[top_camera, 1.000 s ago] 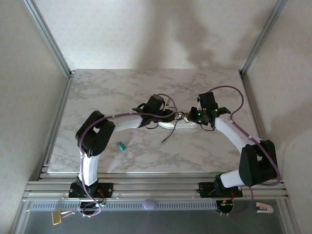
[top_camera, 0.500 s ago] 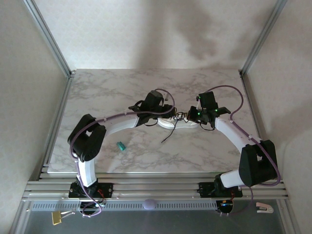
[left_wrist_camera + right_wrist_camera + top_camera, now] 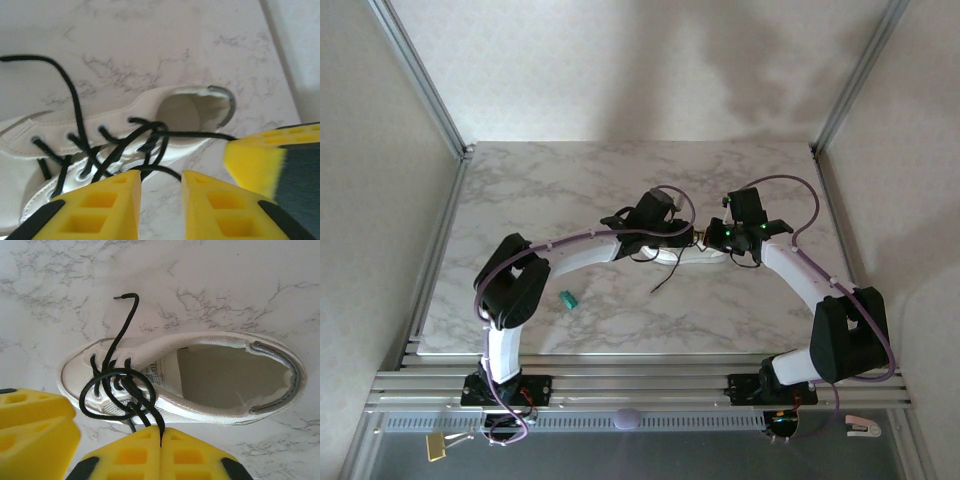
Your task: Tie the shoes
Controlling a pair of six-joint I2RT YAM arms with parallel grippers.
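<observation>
The white shoe point(image 3: 672, 256) lies on its sole at the middle of the marble table, between my two grippers. In the right wrist view the shoe point(image 3: 210, 372) has its heel to the right, and its black laces point(image 3: 117, 390) form a loose loop over the eyelets. My right gripper point(image 3: 161, 434) is shut on a strand of that lace beside the shoe. My left gripper point(image 3: 161, 176) is open by a narrow gap with bare marble between its fingers. A lace loop point(image 3: 155, 171) curves just past its tips.
A small teal object point(image 3: 568, 299) lies on the marble left of the shoe. One free lace end point(image 3: 662, 282) trails toward the near edge. Aluminium posts point(image 3: 420, 85) and pale walls enclose the table on three sides.
My left arm swung its wrist right, closer to the shoe and the right gripper. The right arm and the shoe stayed put.
</observation>
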